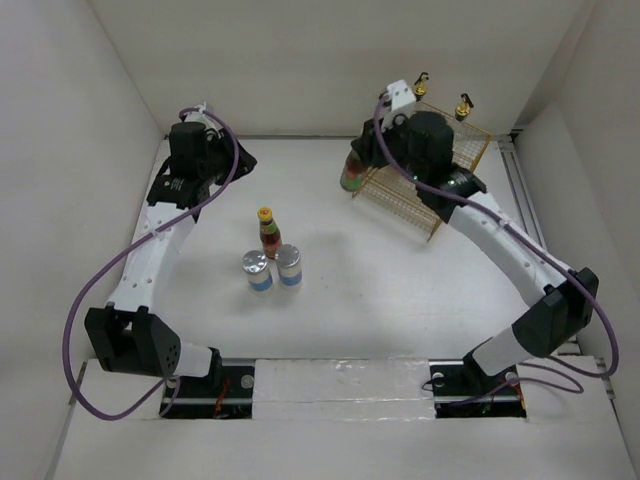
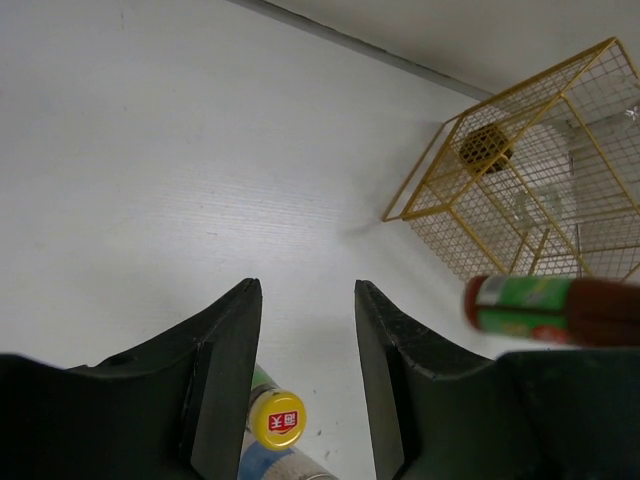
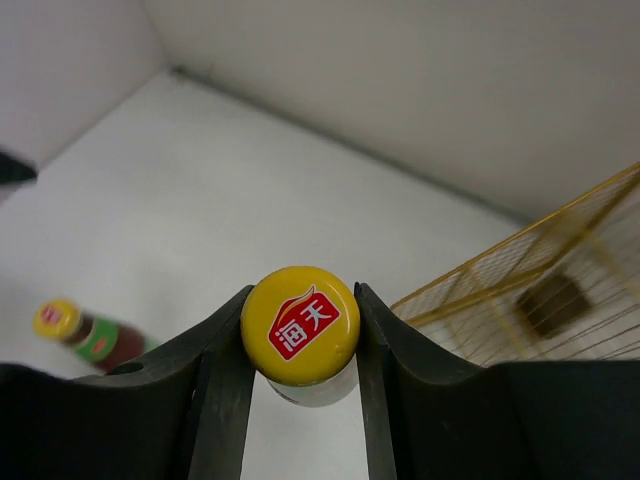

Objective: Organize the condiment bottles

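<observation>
The right gripper was clamped by both fingers on the yellow cap of one sauce bottle, held between them beside the wire rack. The left gripper stood open and empty. The second sauce bottle stood below its fingertips, with two jars beside it.

1. A yellow wire rack, a box of fine gold mesh on a thicker frame, stands on the white table.
2. The table spreads out from the rack to its left and towards the near side.
3. A white back wall rises just behind the rack.
4. A grey metal rail runs along the table's edge just right of the rack, between it and the right side wall.
5. The left side wall stands well apart from the rack.
</observation>
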Tool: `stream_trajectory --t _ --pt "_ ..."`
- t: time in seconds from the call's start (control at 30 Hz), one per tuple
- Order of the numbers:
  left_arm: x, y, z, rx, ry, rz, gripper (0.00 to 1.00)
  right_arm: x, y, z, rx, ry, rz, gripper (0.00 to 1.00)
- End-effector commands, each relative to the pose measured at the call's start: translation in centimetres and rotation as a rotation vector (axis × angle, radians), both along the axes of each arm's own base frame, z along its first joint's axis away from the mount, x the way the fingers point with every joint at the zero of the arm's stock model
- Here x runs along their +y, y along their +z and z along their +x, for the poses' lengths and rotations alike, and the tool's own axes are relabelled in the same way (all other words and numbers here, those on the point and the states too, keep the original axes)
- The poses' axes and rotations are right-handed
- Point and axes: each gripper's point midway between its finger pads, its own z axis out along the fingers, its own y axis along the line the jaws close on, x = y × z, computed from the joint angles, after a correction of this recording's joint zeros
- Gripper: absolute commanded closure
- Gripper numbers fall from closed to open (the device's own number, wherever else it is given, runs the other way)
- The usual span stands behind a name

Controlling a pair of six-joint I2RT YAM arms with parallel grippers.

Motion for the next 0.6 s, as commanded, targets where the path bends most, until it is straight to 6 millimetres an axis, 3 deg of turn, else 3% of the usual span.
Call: stream_trajectory --t 0.0,0.17,0.23,0.33,0.57 --pt "-0.3 0.6 -1.2 -0.027 -0.015 -0.019 0.62 -3.1 9.2 3.2 -0.194 -0.126 0.128 0.94" --pt "-0.2 0.2 -1.4 -0.024 -0.015 -0.018 0.62 -7.3 10.7 8.8 -0.226 -0.258 0.094 0.95" --pt "-0.2 0.5 -1.5 -0.033 -0.015 -0.019 0.62 -8.0 12.1 10.9 -0.257 -0.284 0.098 0.95" --pt "-0.2 0.5 -1.8 -0.033 -0.015 -0.019 0.62 -9.9 12.7 13.6 -0.268 -0.341 0.096 0.96" --pt "-0.5 -0.2 -1.9 -0.022 -0.032 -0.026 0.62 -11.9 11.6 16.7 -0.254 -0.404 0.070 0.97"
